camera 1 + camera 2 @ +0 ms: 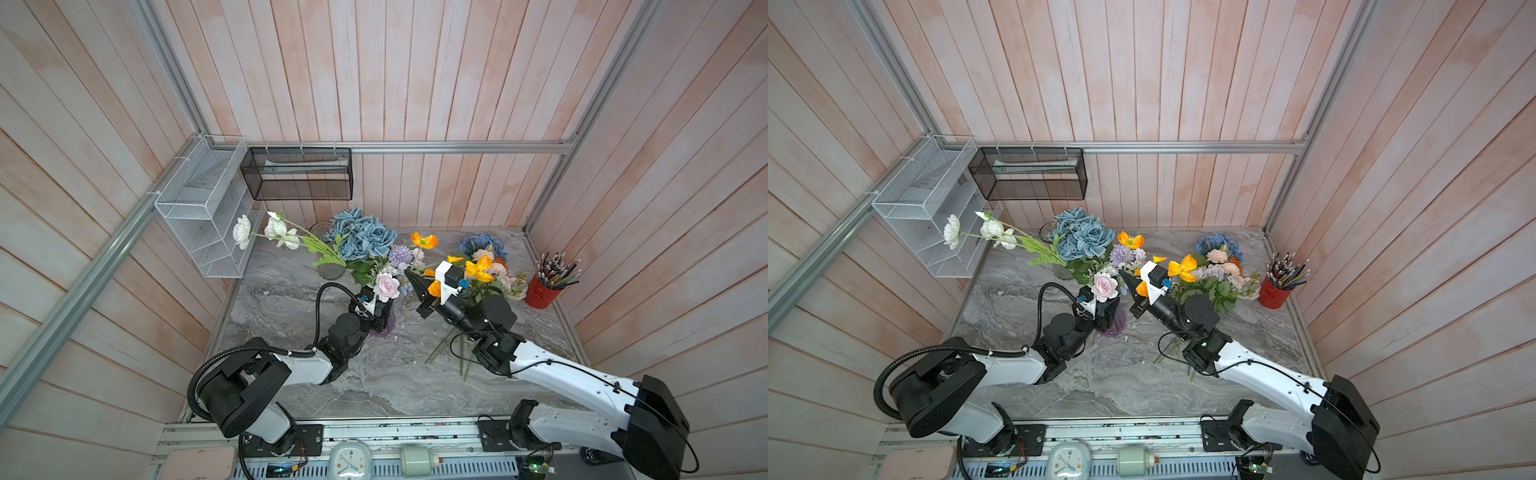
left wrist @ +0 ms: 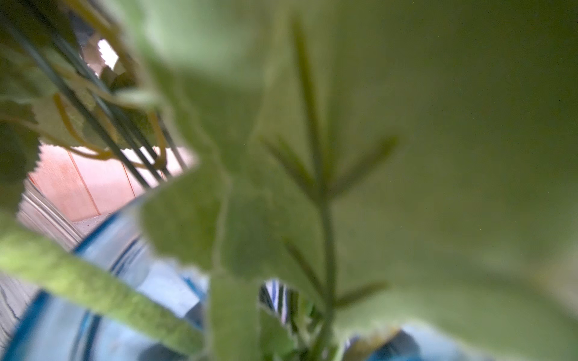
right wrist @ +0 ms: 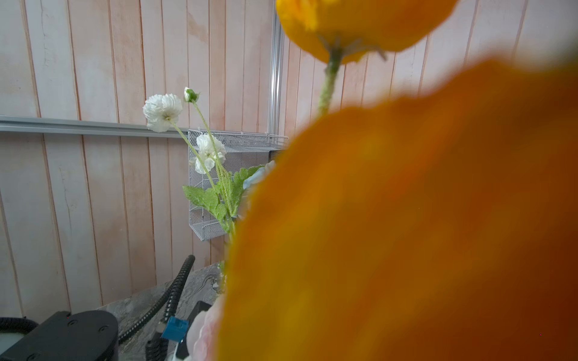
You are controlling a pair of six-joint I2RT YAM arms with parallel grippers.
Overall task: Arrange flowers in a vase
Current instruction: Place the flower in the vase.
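Note:
My left gripper (image 1: 384, 313) is closed round a purple glass vase (image 1: 388, 329) at mid-table. Flowers stand in the vase: dusty-blue roses (image 1: 365, 237), a pink rose (image 1: 387, 286) and a lilac bloom (image 1: 400, 254). White flowers (image 1: 276, 228) lean out to the left. My right gripper (image 1: 411, 277) is raised beside the bunch, its fingers shut to a point among orange flowers (image 1: 478, 268). Orange petals (image 3: 406, 218) fill the right wrist view and hide any stem between the fingers. Blurred green leaves (image 2: 312, 156) block the left wrist view.
More flowers lie at the right: blue hydrangea (image 1: 482, 243), peach roses (image 1: 484, 254), stems (image 1: 449, 353) pointing at the front edge. A red cup of pencils (image 1: 542, 293) stands far right. A clear glass vase (image 1: 331, 271) stands behind left. A white wire basket (image 1: 208, 208) and a black mesh basket (image 1: 297, 172) hang on the walls.

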